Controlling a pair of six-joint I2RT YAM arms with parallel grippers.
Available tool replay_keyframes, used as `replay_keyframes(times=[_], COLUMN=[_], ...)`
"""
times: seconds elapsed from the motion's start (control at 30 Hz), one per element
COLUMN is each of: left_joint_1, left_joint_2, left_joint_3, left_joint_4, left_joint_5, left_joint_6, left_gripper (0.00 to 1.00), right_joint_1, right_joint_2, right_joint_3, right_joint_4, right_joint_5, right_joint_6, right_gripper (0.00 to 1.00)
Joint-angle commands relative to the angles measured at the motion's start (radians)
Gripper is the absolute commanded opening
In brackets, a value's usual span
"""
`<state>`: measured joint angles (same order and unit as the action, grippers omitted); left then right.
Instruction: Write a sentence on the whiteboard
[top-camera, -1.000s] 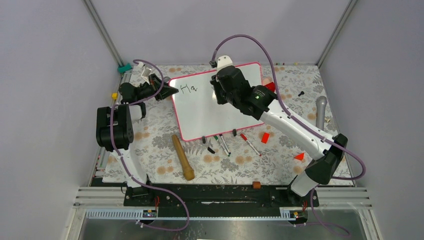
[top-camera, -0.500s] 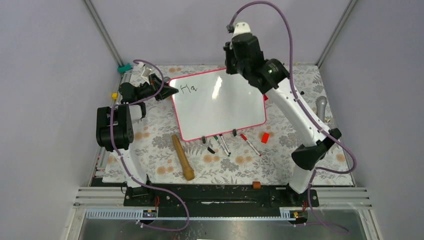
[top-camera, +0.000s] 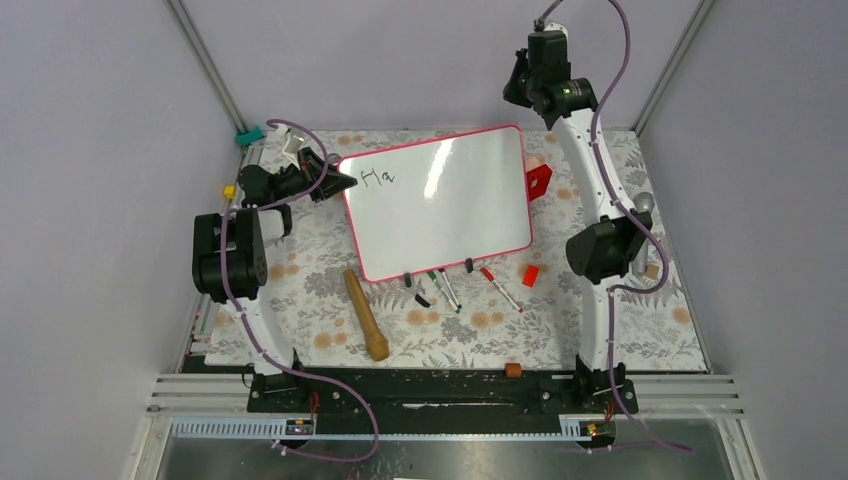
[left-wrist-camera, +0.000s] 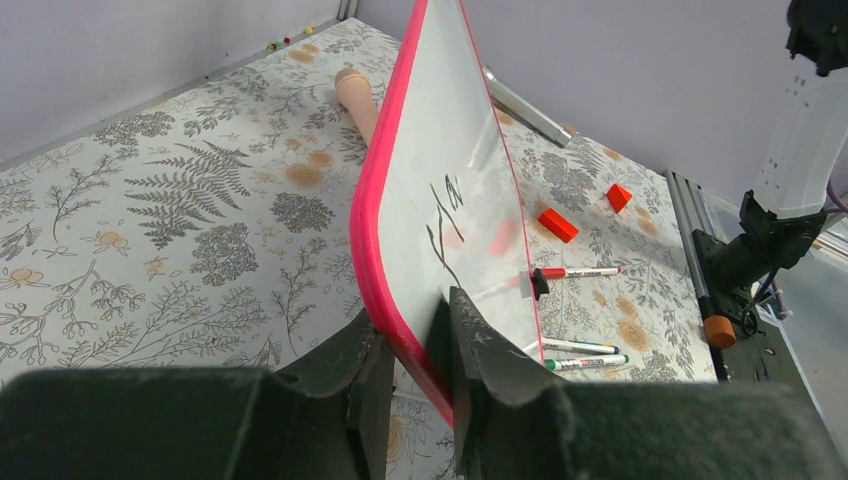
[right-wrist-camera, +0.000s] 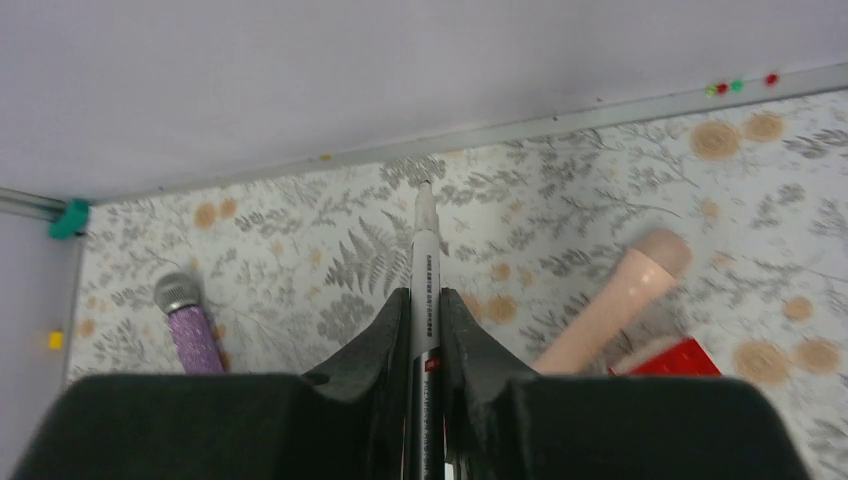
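- Nearest the arm bases, a wooden pestle and loose markers, one a red-capped marker, lie on the tabletop just beside the near long edge of the whiteboard
- The whiteboard sits mid-tabletop with its two black clips on the near edge; whether it lies flat or is lifted on one side cannot be told
- Left gripper: clenched on the board's pink-red frame at the far-left corner, one finger on each face, as the left wrist view shows
- The sentence so far reads only "Ha", just beside that clamped corner; most of the writing is judged undone
- Right gripper: raised high beyond the far edge, well apart from the board, fingers closed on a white marker whose tip points past them
- Judged risks: from such a height, a descent landing off the line would leave a gap after "Ha" or overprint it; pressing too hard could pivot the board about its single held corner; the marker could slide in the fingers on contact
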<state>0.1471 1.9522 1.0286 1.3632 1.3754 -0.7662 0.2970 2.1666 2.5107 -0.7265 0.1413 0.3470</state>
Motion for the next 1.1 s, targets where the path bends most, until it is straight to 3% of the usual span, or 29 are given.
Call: replay_keyframes(times=[0.0, 0.1, 0.23, 0.33, 0.47, 0.67, 0.87, 1.07], left_joint_1=[-0.03, -0.029, -0.029, -0.03, -0.03, -0.028, -0.028, -0.032], left_joint_2=[0.031, 0.032, 0.032, 0.033, 0.038, 0.039, 0.039, 0.052], left_joint_3=[-0.014, -0.015, -0.015, -0.014, -0.006, -0.002, -0.004, 0.018], left_joint_4=[0.093, 0.094, 0.094, 0.094, 0.094, 0.093, 0.094, 0.094], left_joint_5=[0.281, 0.281, 0.281, 0.281, 0.28, 0.281, 0.281, 0.281], left_joint_6=[0.195, 0.195, 0.194, 0.194, 0.185, 0.183, 0.184, 0.162], left_gripper=[0.0, 0.0, 0.0, 0.0, 0.0, 0.0, 0.0, 0.0], right_joint_1=[-0.035, -0.054, -0.093, -0.12, -0.126, -0.127, -0.127, -0.127], right_joint_2=[0.071, 0.145, 0.235, 0.217, 0.168, 0.047, -0.12, -0.207], right_joint_3=[0.005, 0.037, 0.093, -0.027, -0.136, -0.323, -0.589, -0.71], right_joint_4=[0.284, 0.376, 0.364, 0.413, 0.42, 0.452, 0.577, 0.592], right_joint_5=[-0.182, -0.227, -0.315, -0.403, -0.485, -0.511, -0.442, -0.369], right_joint_6=[0.111, 0.145, 0.259, 0.345, 0.316, 0.333, 0.36, 0.331], right_gripper=[0.0, 0.0, 0.0, 0.0, 0.0, 0.0, 0.0, 0.0])
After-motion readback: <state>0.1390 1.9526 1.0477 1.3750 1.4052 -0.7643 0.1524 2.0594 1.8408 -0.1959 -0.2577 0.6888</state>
